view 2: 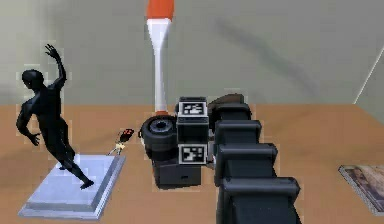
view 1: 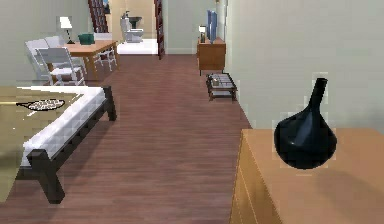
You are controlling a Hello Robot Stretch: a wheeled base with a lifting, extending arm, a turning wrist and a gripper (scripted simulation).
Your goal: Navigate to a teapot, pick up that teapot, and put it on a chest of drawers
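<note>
A wooden chest of drawers (view 1: 262, 190) stands at the forward view's bottom right, with a dark narrow-necked vase (view 1: 305, 135) on its top. In the arm side view the arm's dark bar reaches out over a wooden top (view 2: 310, 130), ending in two white marker squares. Left of them is my gripper (view 2: 152, 140), low over that top. A small red and yellow thing (view 2: 125, 138) lies on the wood just left of it. I cannot tell whether the gripper holds anything.
A black dancer statue (view 2: 48, 115) on a grey base and a white bat with an orange end (view 2: 158, 55) stand on the same top. A bed (view 1: 50, 115) with a racket fills the forward view's left. Brown floor runs ahead to a desk (view 1: 90, 50) and a low rack (view 1: 221, 86).
</note>
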